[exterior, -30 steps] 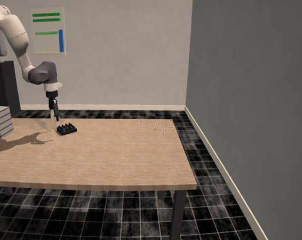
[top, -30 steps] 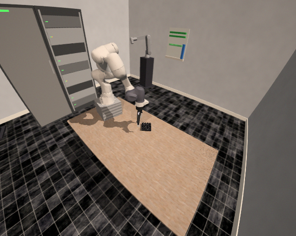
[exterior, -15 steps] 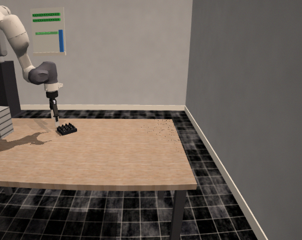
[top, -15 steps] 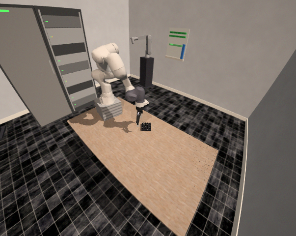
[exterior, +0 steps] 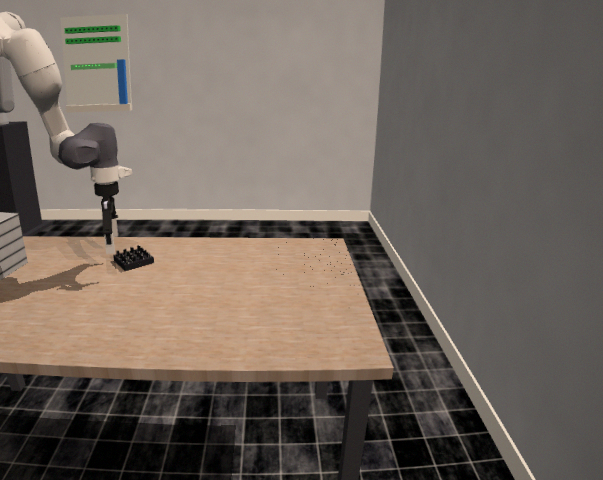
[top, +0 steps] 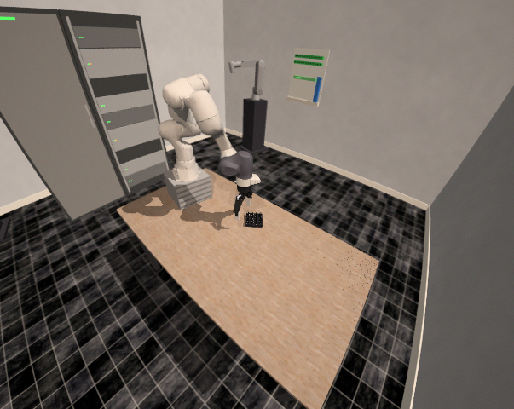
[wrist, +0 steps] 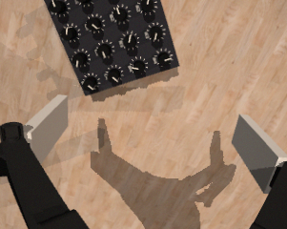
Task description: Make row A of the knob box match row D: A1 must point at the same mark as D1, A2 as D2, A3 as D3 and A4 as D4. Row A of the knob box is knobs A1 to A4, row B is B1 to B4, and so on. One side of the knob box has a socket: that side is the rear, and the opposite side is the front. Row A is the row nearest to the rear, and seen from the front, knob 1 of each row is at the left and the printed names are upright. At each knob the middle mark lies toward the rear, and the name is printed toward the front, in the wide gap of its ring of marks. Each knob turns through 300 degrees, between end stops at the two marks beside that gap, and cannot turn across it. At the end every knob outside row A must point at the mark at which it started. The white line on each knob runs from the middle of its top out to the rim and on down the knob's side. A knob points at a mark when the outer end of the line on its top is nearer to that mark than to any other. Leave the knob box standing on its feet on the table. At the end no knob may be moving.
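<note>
The black knob box (top: pixel 253 225) (exterior: pixel 136 264) (wrist: pixel 122 58) stands flat on the table. In the wrist view it is turned at the top left, its upper end cut off. The small printed names lie left of the knobs and are too small to read; by their side, the right-hand column seems to be row A. Its lowest knob (wrist: pixel 165 58) has its line toward the right; the knob above it (wrist: pixel 155 33) has its line roughly downward. The socket is not visible. My gripper (top: pixel 242 211) (exterior: pixel 112 245) (wrist: pixel 153 119) is open and empty, above the table beside the box, not touching it.
The wooden table (top: pixel 265 281) (exterior: pixel 213 320) extends far beyond the box. The arm's striped base block (top: pixel 190 189) stands at the table's other end from the dark specks. The arm's shadow falls beside the box. A tall rack cabinet (top: pixel 37 110) stands behind the base.
</note>
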{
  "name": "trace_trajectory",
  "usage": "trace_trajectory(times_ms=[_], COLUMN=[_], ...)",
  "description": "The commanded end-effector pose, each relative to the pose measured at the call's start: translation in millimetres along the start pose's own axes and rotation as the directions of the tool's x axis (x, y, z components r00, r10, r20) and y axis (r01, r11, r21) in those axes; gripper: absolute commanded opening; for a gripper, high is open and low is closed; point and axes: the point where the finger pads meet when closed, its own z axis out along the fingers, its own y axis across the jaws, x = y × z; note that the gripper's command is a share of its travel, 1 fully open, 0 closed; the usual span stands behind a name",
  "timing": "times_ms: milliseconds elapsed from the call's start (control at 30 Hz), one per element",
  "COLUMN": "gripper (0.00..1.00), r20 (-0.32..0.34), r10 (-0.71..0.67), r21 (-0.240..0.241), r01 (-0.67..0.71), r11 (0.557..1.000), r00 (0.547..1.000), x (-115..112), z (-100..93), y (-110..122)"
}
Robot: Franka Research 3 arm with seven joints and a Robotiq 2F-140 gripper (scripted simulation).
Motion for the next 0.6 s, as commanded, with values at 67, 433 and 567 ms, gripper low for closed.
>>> trace_trajectory(times_ms=[67, 433, 567], gripper=[1.00, 1.00, 1.00], r20=[-0.012, -0.012, -0.013], r10=[0.189, 0.355, 0.429], r21=[-0.009, -0.010, -0.011], r01=[-0.189, -0.355, -0.429], r11=[0.982, 0.935, 0.903], r00=[0.982, 0.935, 0.903], x=[5.3, 9.4, 11.4], z=[-1.2, -1.2, -1.3], y=[1.0, 1.9, 2.2])
